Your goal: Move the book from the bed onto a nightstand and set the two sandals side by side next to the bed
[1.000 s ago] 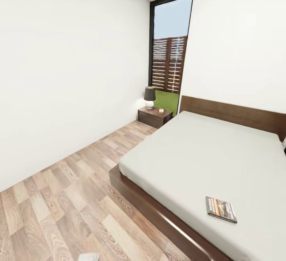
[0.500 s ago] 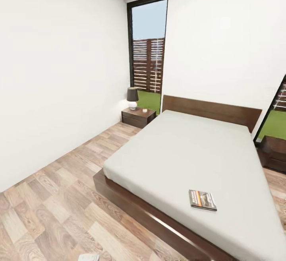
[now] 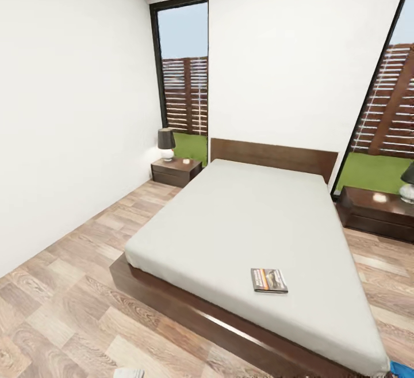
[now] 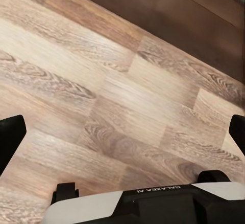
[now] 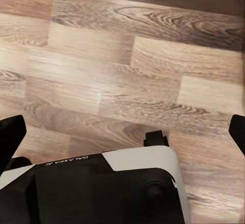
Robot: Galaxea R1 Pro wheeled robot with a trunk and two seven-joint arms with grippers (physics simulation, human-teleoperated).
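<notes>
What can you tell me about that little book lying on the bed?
The book is a thin paperback with a dark cover, an orange band and a picture; the lettering is too small to read. It lies flat and closed on the off-white mattress of the bed, near the foot end and toward the right side. Nothing else touches it, and no pincer is near it.

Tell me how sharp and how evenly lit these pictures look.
Head view: soft even light, glossy glints on the dark-brown nightstand tops, the straight window frame leaning from wide-angle distortion. Both wrist views: sharp wood-plank floor grain, no hard shadows.
</notes>
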